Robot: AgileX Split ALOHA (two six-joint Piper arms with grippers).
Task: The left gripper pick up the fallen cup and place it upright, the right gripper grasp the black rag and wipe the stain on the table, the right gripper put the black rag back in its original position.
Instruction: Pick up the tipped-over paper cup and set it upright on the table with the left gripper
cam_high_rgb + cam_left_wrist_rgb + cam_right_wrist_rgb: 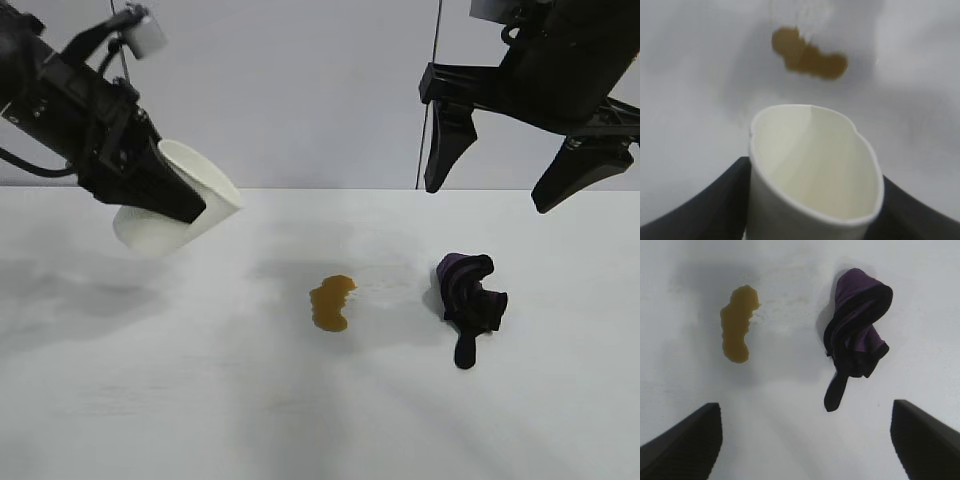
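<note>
The left gripper is clamped on the cup, one finger on each side of its wall, and holds it off the table, well to the left of the stain. The cup is tilted, its rim squeezed out of round and its mouth turned toward the stain. Seen through the left wrist camera, the cup holds nothing; its white inside is bare and dry.

The stain, a brown-amber blotch, lies on the table near the middle. The black rag lies bunched on the table to the right of the stain, apart from it, purple patch uppermost and thin tail trailing toward the near edge.

The right gripper hangs above the rag, right of the stain, its fingers spread wide and holding nothing.
</note>
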